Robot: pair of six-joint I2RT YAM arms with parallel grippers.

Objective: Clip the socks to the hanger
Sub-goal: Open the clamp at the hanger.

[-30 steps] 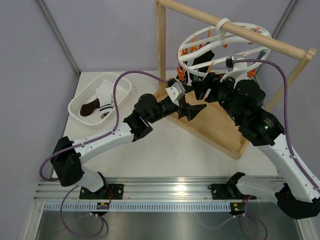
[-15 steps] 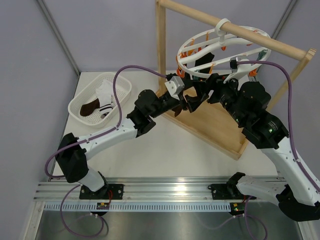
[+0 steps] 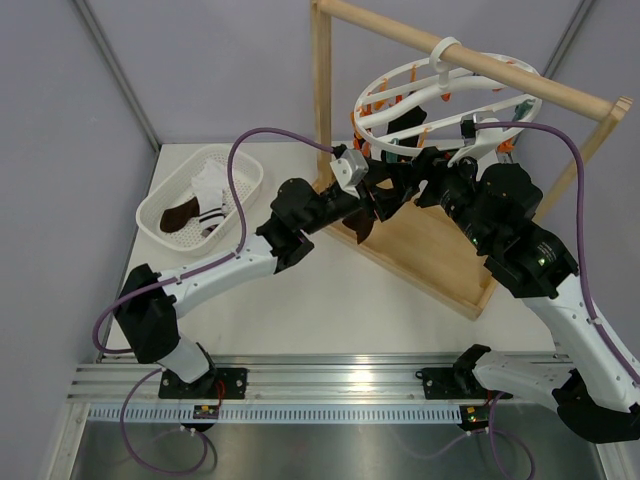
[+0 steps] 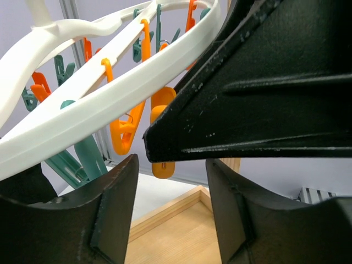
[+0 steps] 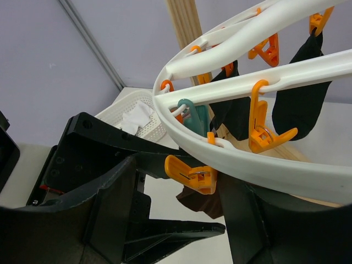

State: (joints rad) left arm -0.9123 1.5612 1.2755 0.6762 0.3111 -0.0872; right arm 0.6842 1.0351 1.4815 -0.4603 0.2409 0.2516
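Socks (image 5: 300, 104) in black hang from clips on the far side of the hanger (image 5: 286, 165), past both my grippers. The hanger is a white ring. It hangs by its hook from the top bar of the wooden frame (image 3: 322, 100).

My right gripper (image 5: 179, 173) is just under the near rim of the ring. Its fingers stand apart with an orange clip (image 5: 192, 175) between them, but I cannot tell if they squeeze it. A brown sock (image 5: 201, 204) hangs just below that clip. I cannot tell what holds it.

My left gripper (image 4: 171, 162) comes in from the other side, close to the same part of the ring. Its fingers are apart and I see nothing pinched between them. One big black finger of my right gripper crosses in front of my left camera and hides much of the ring. A teal clip (image 5: 192, 115) dangles nearby.

More socks, white and dark, lie in the white basket (image 3: 258, 165), well away to the left. The frame stands on a wooden base (image 3: 430, 255) on a white table (image 3: 330, 310). Pale purple walls (image 3: 200, 70) stand all around.
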